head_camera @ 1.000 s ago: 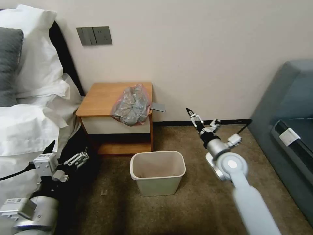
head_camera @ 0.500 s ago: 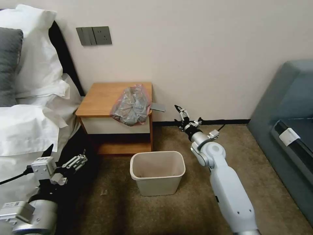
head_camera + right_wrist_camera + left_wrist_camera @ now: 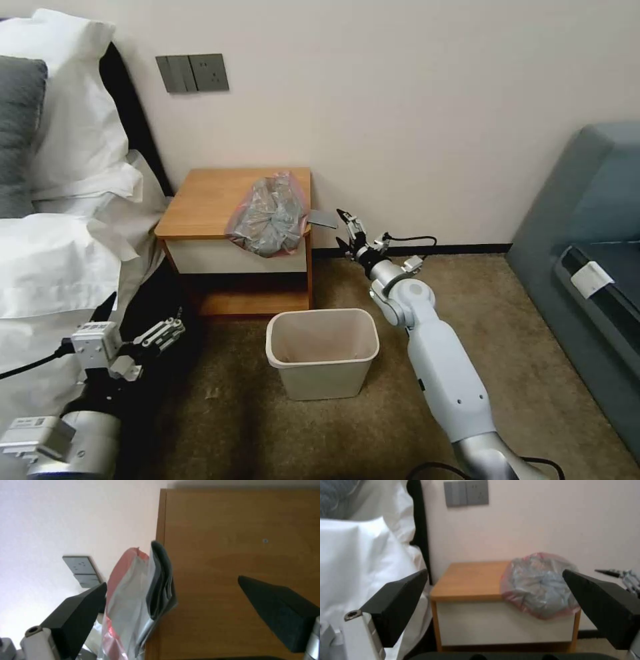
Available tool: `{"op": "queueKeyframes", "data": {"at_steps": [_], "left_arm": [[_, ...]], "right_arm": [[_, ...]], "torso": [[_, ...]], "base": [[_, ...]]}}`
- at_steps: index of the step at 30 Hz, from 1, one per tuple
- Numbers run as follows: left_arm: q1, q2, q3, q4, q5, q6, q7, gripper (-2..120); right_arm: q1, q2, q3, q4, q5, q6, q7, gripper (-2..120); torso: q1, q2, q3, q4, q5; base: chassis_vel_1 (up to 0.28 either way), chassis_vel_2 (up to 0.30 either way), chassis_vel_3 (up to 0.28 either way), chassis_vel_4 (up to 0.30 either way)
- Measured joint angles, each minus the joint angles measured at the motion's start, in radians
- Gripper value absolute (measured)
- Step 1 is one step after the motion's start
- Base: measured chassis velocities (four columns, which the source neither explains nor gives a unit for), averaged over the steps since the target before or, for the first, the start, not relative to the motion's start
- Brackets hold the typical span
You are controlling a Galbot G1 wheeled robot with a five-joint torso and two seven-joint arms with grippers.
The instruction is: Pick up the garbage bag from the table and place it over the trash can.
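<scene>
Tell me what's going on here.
The robot is going for the garbage bag, which lies crumpled on the right front corner of the table, partly hanging over the edge. The right gripper is open and stretched out beside the table's right side, close to the bag but not touching it. The left gripper is open too, held low by the bed. The trash can stands on the carpet in front of the table, with no bag over it yet.

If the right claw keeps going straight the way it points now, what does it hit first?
Probably the thin grey flap jutting off the nightstand's right edge, part of the crinkly pink-rimmed garbage bag. The open right claw points at it from beside the wooden nightstand; depth unclear.
</scene>
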Motion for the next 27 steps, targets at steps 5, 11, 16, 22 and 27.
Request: {"op": "queueKeyframes", "data": {"at_steps": [5, 11, 16, 22, 27], "left_arm": [[-0.007, -0.011, 0.009, 0.000, 0.017, -0.001, -0.001, 100], [-0.006, -0.015, 0.016, 0.000, 0.039, 0.009, -0.012, 100], [-0.004, -0.019, 0.020, 0.000, 0.048, 0.010, -0.013, 100], [-0.003, -0.018, 0.022, 0.000, 0.054, 0.009, -0.009, 100], [-0.003, -0.029, 0.037, 0.000, 0.077, -0.001, -0.001, 100]], "right_arm": [[0.019, 0.019, -0.010, -0.027, -0.021, 0.008, -0.023, 83], [0.030, 0.027, -0.016, -0.042, -0.047, 0.025, -0.044, 61], [0.032, 0.025, -0.015, -0.042, -0.050, 0.031, -0.046, 49], [0.031, 0.009, -0.013, -0.038, -0.060, 0.041, -0.046, 25], [0.015, -0.009, -0.016, -0.009, -0.064, 0.045, -0.040, 4]], "torso": [[0.000, 0.000, 0.000, 0.0002, 0.0002], [0.000, 0.000, 0.000, 0.0002, 0.0001], [0.000, 0.000, 0.000, 0.0002, 0.0001], [0.000, 0.000, 0.000, 0.0002, 0.0002], [0.000, 0.000, 0.000, 0.0002, 0.0002]], "base": [[0.000, 0.000, 0.000, 0.000], [0.000, 0.000, 0.000, 0.000], [0.000, 0.000, 0.000, 0.000], [0.000, 0.000, 0.000, 0.000], [0.000, 0.000, 0.000, 0.000]]}}
